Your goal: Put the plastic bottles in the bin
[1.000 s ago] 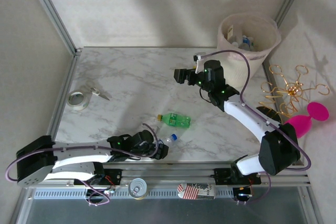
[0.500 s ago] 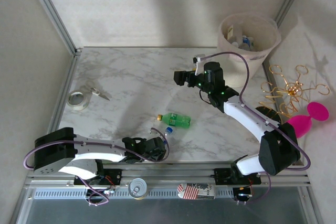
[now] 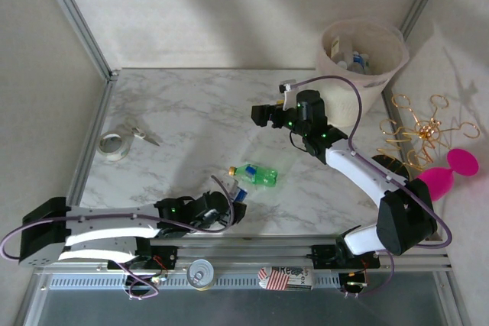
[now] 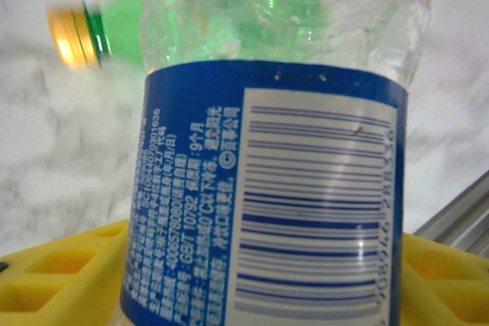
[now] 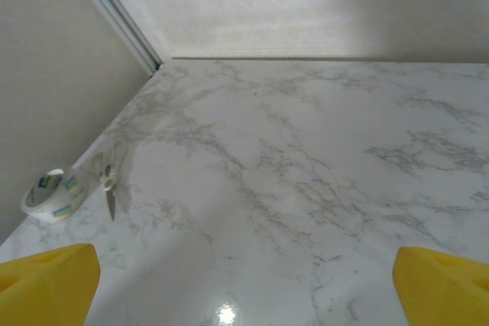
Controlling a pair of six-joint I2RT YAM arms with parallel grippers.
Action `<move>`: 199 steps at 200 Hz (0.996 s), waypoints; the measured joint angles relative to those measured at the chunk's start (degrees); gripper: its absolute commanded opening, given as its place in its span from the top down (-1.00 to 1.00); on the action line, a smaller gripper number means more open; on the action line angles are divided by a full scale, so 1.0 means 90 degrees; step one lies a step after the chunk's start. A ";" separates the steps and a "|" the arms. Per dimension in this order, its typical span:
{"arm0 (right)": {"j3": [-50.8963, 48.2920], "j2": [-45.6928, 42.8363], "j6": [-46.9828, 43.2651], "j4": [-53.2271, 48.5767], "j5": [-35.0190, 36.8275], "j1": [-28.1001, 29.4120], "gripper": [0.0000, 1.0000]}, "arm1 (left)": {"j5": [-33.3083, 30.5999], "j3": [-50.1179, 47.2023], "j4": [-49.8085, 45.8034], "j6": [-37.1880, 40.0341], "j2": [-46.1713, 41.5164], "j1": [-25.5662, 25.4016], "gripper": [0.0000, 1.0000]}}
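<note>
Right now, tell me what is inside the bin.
Inside the bin, a few clear bottles with blue on them show through the opening. The near wall and the top bottles cover whatever lies deeper, so the full count cannot be told.

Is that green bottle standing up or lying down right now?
Lying down: the green bottle rests on its side on the table, yellow cap pointing left.

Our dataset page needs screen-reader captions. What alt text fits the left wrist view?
A clear bottle with a blue barcode label, seen close up, clamped between the yellow fingers of the left pincer. Behind it, a green bottle with a yellow cap lies on the marble table.
</note>
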 measured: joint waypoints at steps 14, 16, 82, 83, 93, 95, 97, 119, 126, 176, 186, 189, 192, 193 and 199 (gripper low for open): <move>0.0007 0.0000 0.0066 0.0005 -0.0257 0.0000 -0.95 | -0.0146 -0.0148 0.0597 -0.0078 -0.0340 0.0308 0.12; 0.0007 0.0000 0.0073 0.0007 -0.0299 0.0000 -0.95 | -0.0165 -0.0187 0.0712 -0.0080 -0.0386 0.0357 0.12; 0.0061 0.0022 0.0857 0.0590 -0.2096 0.0039 -0.89 | -0.0770 -0.1044 0.3349 -0.0121 -0.0826 0.1532 0.10; 0.0061 0.0024 0.0877 0.0612 -0.2125 0.0044 -0.89 | -0.0770 -0.1042 0.3366 -0.0114 -0.0823 0.1545 0.10; 0.0061 0.0046 0.0991 0.0767 -0.2331 0.0092 -0.89 | -0.0714 -0.0950 0.3560 -0.0012 -0.0738 0.1722 0.10; 0.0061 0.0046 0.1008 0.0797 -0.2361 0.0102 -0.89 | -0.0709 -0.0930 0.3580 0.0007 -0.0716 0.1746 0.10; 0.0061 0.0051 0.1025 0.0821 -0.2392 0.0117 -0.89 | -0.0685 -0.0899 0.3611 0.0022 -0.0692 0.1780 0.10; 0.0061 0.0083 0.1175 0.1078 -0.2671 0.0308 -0.89 | -0.0423 -0.0595 0.3903 0.0253 -0.0389 0.1984 0.11; 0.0061 0.0090 0.1200 0.1141 -0.2735 0.0386 -0.89 | -0.0318 -0.0493 0.3963 0.0321 -0.0291 0.2011 0.10; 0.0119 0.0221 0.1122 0.1358 -0.3019 0.0835 -0.87 | 0.0469 0.0010 0.4231 0.0544 0.0294 0.2045 0.11; 0.0160 0.0267 0.1088 0.1338 -0.3014 0.0869 -0.84 | 0.0607 0.0070 0.4228 0.0556 0.0364 0.2045 0.11; 0.0172 0.0282 0.1081 0.1333 -0.3016 0.0872 -0.83 | 0.0661 0.0092 0.4228 0.0559 0.0386 0.2045 0.11; 0.0180 0.0294 0.1071 0.1333 -0.3014 0.0874 -0.81 | 0.0704 0.0104 0.4231 0.0566 0.0401 0.2045 0.11; 0.0185 0.0299 0.1064 0.1333 -0.3011 0.0874 -0.81 | 0.0714 0.0109 0.4228 0.0568 0.0406 0.2045 0.11; 0.0192 0.0316 0.1052 0.1333 -0.3014 0.0874 -0.77 | 0.0799 0.0134 0.4228 0.0576 0.0430 0.2045 0.10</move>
